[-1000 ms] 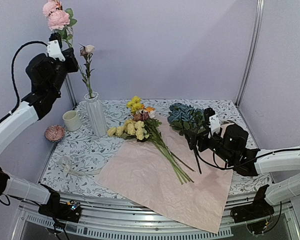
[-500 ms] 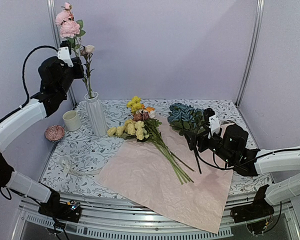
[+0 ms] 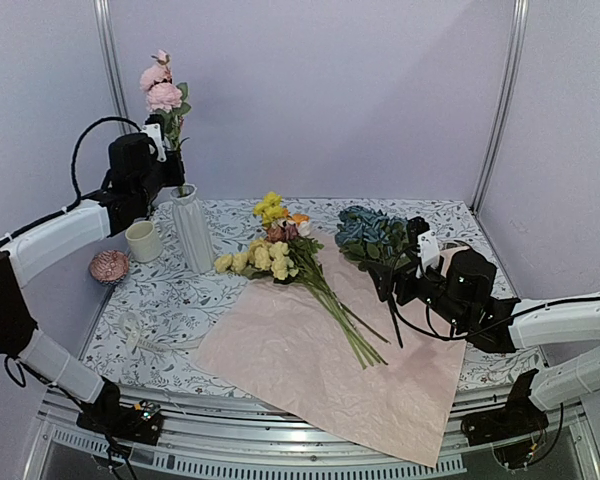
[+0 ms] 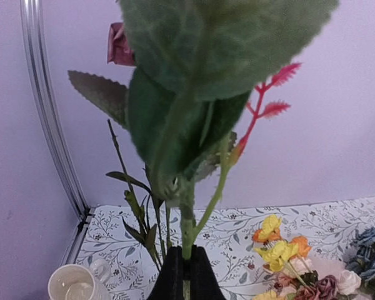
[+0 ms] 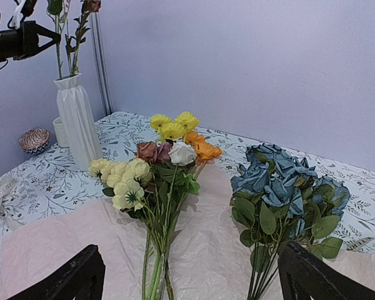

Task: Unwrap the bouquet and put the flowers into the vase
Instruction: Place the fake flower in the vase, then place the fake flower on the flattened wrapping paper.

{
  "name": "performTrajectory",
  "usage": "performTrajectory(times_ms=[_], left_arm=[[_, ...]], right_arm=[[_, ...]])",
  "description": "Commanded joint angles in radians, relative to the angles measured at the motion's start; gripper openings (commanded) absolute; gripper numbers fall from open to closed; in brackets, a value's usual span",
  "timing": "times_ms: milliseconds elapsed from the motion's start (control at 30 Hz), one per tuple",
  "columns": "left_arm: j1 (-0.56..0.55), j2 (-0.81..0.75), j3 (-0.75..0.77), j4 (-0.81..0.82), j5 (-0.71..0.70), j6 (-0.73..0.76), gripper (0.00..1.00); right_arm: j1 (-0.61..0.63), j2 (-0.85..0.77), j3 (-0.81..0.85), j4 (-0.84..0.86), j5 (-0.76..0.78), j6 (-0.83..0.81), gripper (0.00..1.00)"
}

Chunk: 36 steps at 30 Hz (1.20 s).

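Note:
The white ribbed vase (image 3: 191,228) stands at the back left, also in the right wrist view (image 5: 77,119), with a thin budded stem (image 4: 134,206) in it. My left gripper (image 3: 163,152) hovers just above its rim, shut on the green stem of a pink rose spray (image 3: 162,90); the stem rises from between the black fingertips (image 4: 187,265). The unwrapped pink paper (image 3: 320,350) lies flat. On it lie the flowers: a yellow, cream and orange bunch (image 3: 280,250) and a blue cluster (image 3: 368,232). My right gripper (image 3: 390,275) stands open well above the table, by the blue flowers' stems (image 5: 190,281).
A cream mug (image 3: 143,240) sits left of the vase, a small patterned bowl (image 3: 109,266) further left. A pale ribbon (image 3: 140,335) lies near the table's front left. Metal posts (image 3: 105,70) and walls close in the back corners.
My left arm has carried the pink rose spray rightward and down, from the far left to just above the vase. The right arm has not moved.

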Motion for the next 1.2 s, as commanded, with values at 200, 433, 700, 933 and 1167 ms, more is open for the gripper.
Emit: performTrajectory(times_ms=[200,433,700,933,1167], left_arm=[[0.010,0.003,-0.004,-0.126,0.042,-0.107,0.70],[0.010,-0.067,-0.037,-0.200,0.084,-0.160,0.84],[0.008,-0.211,-0.093,-0.348,0.159,-0.231,0.86],[0.008,-0.375,-0.208,-0.397,0.344,-0.290,0.90],[-0.011,-0.453,-0.382,-0.296,0.575,-0.426,0.98]], right_arm=[[-0.006,0.010,-0.005,0.027,-0.009,-0.009,0.99],[-0.004,0.021,0.001,0.025,-0.011,-0.005,0.99],[-0.006,0.030,0.005,0.020,-0.014,0.000,0.99],[-0.005,0.042,0.035,-0.026,-0.033,0.012,0.99],[-0.004,0.072,0.146,-0.230,-0.057,0.120,0.99]])
